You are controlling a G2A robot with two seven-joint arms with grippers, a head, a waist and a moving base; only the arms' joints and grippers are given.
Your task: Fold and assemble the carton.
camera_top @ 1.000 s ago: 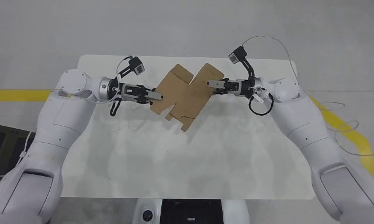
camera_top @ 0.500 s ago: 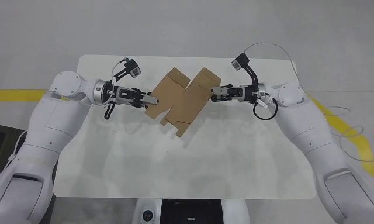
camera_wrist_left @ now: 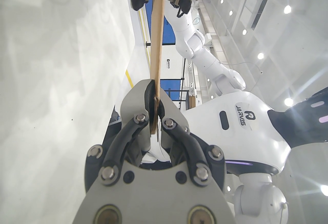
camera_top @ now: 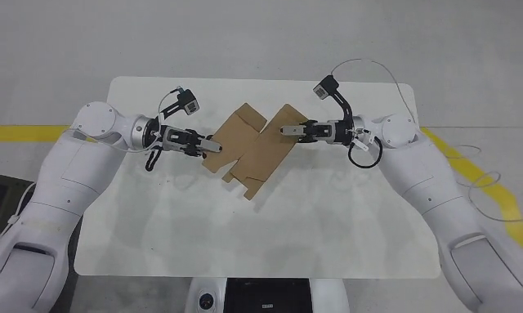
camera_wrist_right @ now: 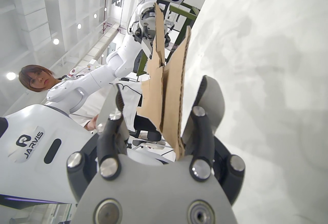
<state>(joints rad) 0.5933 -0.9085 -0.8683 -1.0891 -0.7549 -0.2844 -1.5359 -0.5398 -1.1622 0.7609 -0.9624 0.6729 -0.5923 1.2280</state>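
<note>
A flat brown carton point(camera_top: 253, 145) is held above the middle of the white table point(camera_top: 163, 231), between my two arms. My left gripper point(camera_top: 214, 146) is shut on the carton's left edge; in the left wrist view its pads point(camera_wrist_left: 151, 102) pinch the cardboard point(camera_wrist_left: 156, 43) edge-on. My right gripper point(camera_top: 286, 130) is at the carton's right flap. In the right wrist view that gripper point(camera_wrist_right: 162, 85) is open, with the cardboard point(camera_wrist_right: 171, 97) standing between its fingers and leaning against one finger point(camera_wrist_right: 205, 97).
The white table extends well beyond the carton on all sides, with bare surface toward the near edge. A thin cable point(camera_top: 376, 64) loops above the right arm. A yellow floor line point(camera_top: 33, 133) runs beside the table.
The carton and both grippers have shifted slightly toward the table's near side. The right gripper has slid a little further in over the carton's flap.
</note>
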